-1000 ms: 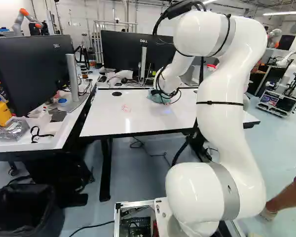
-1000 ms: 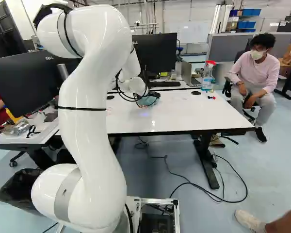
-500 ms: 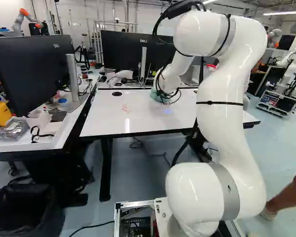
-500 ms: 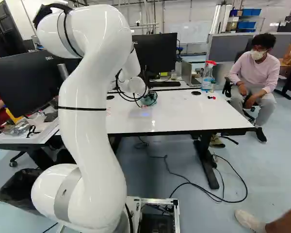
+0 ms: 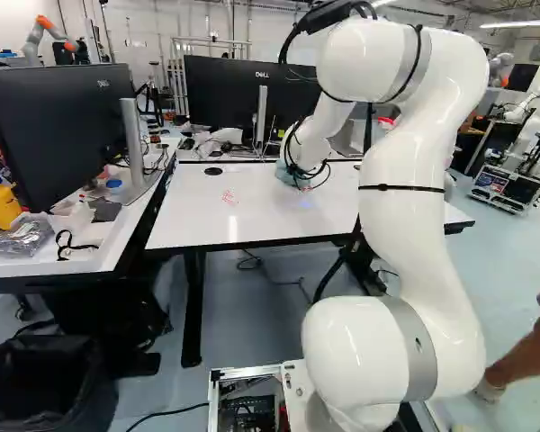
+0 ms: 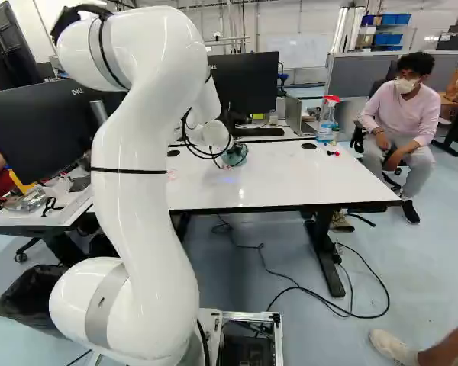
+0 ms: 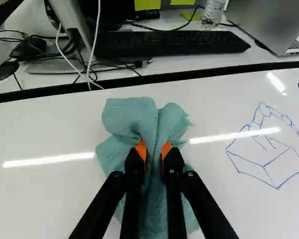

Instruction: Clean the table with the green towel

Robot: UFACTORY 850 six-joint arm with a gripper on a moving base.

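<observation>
The green towel (image 7: 132, 117) is seen bunched up over the far part of the white table (image 5: 189, 216), with its folds spread ahead of, between and under the fingers. It is pinched from two sides by the orange pads (image 7: 167, 149) of the gripper (image 6: 230, 158), whose fingers are nearly together with only the gathered cloth between them. A box-like drawing in blue lines (image 7: 266, 167) is shown beside the towel, and red marks (image 5: 229, 197) can be made out on the table, left of the towel in the left base view. Beyond the table's far edge, a black keyboard (image 7: 174, 43), a laptop (image 7: 266, 22) and a clear bottle (image 7: 213, 14) are set out. A spray bottle (image 6: 326, 120) with a red head is seen near the table's far edge in the right base view. At the left of the left base view, a yellow bottle (image 5: 0, 202) is placed by a monitor (image 5: 54, 135).
</observation>
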